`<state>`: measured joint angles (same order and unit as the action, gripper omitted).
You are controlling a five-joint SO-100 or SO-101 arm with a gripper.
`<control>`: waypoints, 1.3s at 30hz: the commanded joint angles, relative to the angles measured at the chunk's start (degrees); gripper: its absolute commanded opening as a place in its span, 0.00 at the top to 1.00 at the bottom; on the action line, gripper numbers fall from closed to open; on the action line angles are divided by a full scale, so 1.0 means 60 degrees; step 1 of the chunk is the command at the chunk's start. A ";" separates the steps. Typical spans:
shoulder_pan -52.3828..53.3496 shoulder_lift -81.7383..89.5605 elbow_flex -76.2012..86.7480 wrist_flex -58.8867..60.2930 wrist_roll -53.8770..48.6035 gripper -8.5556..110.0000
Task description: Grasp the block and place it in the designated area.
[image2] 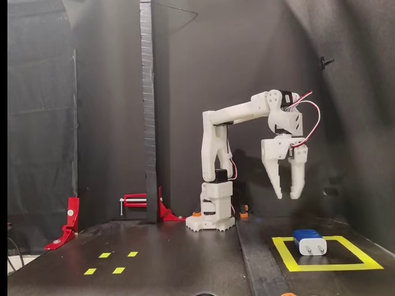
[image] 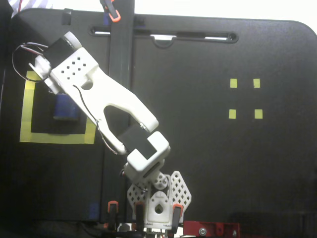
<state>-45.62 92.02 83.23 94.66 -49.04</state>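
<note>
The gripper (image2: 289, 196) is hanging empty, its jaws nearly closed, well above the one block (image2: 309, 242). That block is lying inside the single designated area (image2: 288, 258), near its middle, with bare black floor around it. Four small yellow squares (image: 244, 98) are sitting close together on the table (image: 208, 163).
</note>
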 commanded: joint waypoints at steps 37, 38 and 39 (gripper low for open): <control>0.2241 0.0776 -0.0425 0.0249 0.9624 0.93; 0.2549 0.0776 -0.0425 0.0220 0.9609 0.93; 0.2886 0.0776 -0.0425 0.0205 0.9580 0.93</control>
<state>-31.20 94.22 83.23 96.24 8.96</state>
